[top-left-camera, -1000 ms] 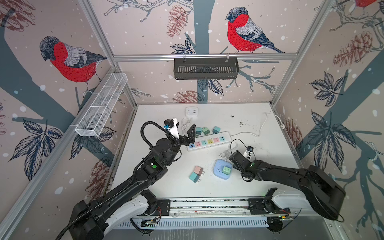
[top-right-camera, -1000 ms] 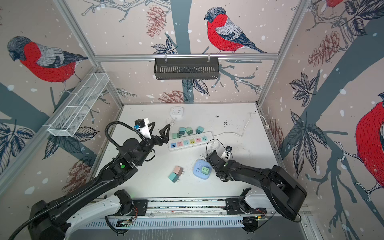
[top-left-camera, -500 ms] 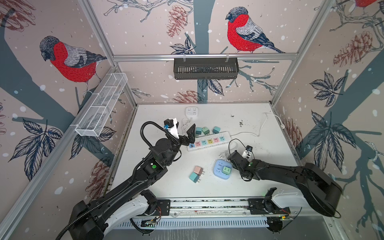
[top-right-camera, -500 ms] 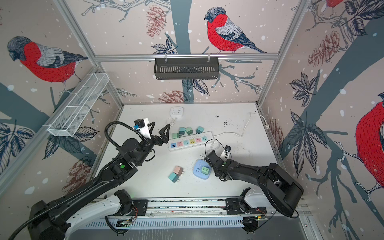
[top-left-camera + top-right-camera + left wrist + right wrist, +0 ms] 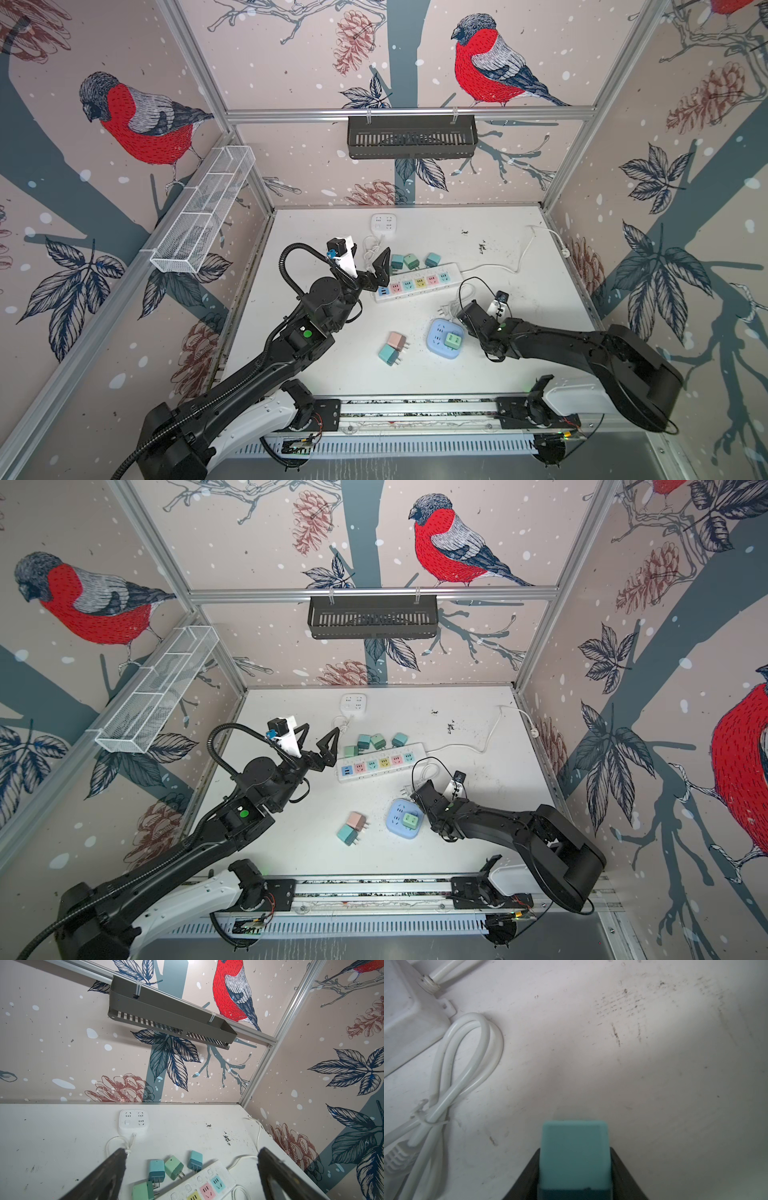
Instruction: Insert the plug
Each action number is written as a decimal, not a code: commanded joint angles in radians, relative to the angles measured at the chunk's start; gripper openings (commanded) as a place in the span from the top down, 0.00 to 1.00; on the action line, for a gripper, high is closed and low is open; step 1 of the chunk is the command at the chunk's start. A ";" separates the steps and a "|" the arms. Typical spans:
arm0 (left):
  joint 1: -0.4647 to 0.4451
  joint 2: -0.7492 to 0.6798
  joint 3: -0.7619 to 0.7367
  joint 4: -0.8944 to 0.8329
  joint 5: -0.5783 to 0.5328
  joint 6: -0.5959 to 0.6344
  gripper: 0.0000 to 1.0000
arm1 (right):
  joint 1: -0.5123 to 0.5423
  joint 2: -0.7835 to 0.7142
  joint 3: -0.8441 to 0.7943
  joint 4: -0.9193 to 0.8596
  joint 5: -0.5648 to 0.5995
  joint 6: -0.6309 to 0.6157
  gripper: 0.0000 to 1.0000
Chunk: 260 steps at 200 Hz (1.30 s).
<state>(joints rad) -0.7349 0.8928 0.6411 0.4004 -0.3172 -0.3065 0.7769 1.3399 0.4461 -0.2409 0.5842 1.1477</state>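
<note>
In the right wrist view my right gripper point(image 5: 574, 1151) is shut on a teal plug point(image 5: 574, 1147), with a black finger against each of its sides, just above the white table. In both top views that gripper point(image 5: 467, 312) point(image 5: 420, 789) sits beside a blue socket cube point(image 5: 436, 349) point(image 5: 397, 825), which has a green plug point(image 5: 453, 340) in it. The held plug is hidden under the arm there. The white power strip point(image 5: 417, 282) point(image 5: 380, 764) point(image 5: 199, 1184) with coloured sockets lies further back. My left gripper point(image 5: 374, 266) point(image 5: 319, 739) point(image 5: 192, 1169) hangs open above the strip's left end.
Several loose plugs point(image 5: 411, 261) point(image 5: 173, 1167) lie behind the strip. A pink plug point(image 5: 397, 340) and a teal one point(image 5: 388, 355) lie left of the blue cube. A white square socket point(image 5: 383, 222) sits at the back. A tied white cord point(image 5: 467, 1059) lies near my right gripper.
The right gripper's jaws have closed on the plug, and its arm has barely shifted by the blue cube. The left arm has not moved.
</note>
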 commanded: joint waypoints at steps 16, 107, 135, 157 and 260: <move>0.002 0.000 0.004 0.022 -0.008 -0.002 0.02 | 0.007 -0.048 -0.010 -0.047 -0.113 -0.006 0.69; 0.001 0.023 0.045 -0.020 0.086 -0.009 0.02 | 0.084 -0.524 -0.048 0.066 -0.033 -0.257 0.84; 0.001 0.059 0.092 -0.067 0.159 0.014 0.02 | 0.150 -0.646 -0.090 0.239 -0.031 -0.420 0.90; 0.001 0.089 0.143 -0.138 0.219 0.059 0.02 | 0.229 -0.719 -0.158 0.434 0.008 -0.569 0.93; -0.022 0.192 0.264 -0.254 0.648 0.177 0.18 | 0.349 -0.747 -0.325 1.014 -0.110 -1.274 0.97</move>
<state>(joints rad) -0.7422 1.0603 0.8730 0.1711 0.1902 -0.1745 1.1244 0.5880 0.1341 0.6289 0.5789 0.0963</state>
